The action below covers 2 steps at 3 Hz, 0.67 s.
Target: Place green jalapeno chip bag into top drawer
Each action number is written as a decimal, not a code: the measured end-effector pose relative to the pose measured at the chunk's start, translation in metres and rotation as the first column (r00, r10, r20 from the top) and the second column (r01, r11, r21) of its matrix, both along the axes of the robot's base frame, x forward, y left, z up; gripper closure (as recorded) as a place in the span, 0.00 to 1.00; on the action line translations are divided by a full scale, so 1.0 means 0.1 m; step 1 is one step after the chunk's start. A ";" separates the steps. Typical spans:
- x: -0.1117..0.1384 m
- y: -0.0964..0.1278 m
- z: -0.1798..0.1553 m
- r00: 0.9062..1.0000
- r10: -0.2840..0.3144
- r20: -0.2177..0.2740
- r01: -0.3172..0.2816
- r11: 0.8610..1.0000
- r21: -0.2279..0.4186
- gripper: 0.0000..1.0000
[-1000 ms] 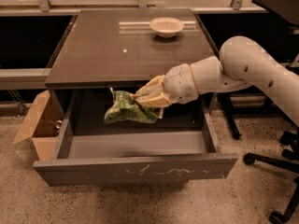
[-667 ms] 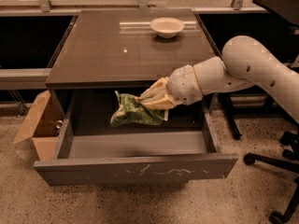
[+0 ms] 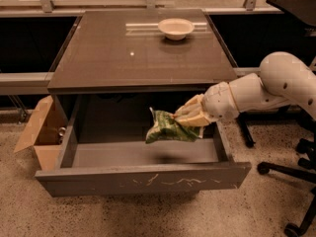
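Note:
The green jalapeno chip bag (image 3: 167, 127) hangs in the air over the right half of the open top drawer (image 3: 143, 177), a little above its light grey floor. My gripper (image 3: 190, 117) comes in from the right on the white arm and is shut on the middle of the bag's top edge. The drawer is pulled fully out below the brown table top, and its dark front panel shows pale scratches. A shadow of the bag lies on the drawer floor beneath it.
A cream round bowl (image 3: 176, 28) sits at the back of the table top (image 3: 133, 53). A brown cardboard box (image 3: 40, 132) stands on the floor left of the drawer. Black office chair legs (image 3: 291, 181) are at the right on the speckled floor.
My gripper has carried the bag to the right over the drawer, from near its middle toward its right side. The drawer and bowl have not moved.

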<state>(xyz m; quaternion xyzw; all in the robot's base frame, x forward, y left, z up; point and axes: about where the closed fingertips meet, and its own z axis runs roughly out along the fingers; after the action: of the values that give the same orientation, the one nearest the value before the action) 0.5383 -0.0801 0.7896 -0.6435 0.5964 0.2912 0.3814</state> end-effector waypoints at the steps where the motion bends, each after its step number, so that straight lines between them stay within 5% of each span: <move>1: 0.07 -0.26 -0.32 0.998 -0.035 -0.047 0.034 0.999 -0.025 0.84; 2: 0.15 -0.47 -0.58 0.994 -0.062 -0.088 0.059 0.998 -0.039 0.60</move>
<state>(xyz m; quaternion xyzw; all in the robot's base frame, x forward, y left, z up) 0.5538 -0.1271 0.7318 -0.6184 0.6371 0.2970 0.3514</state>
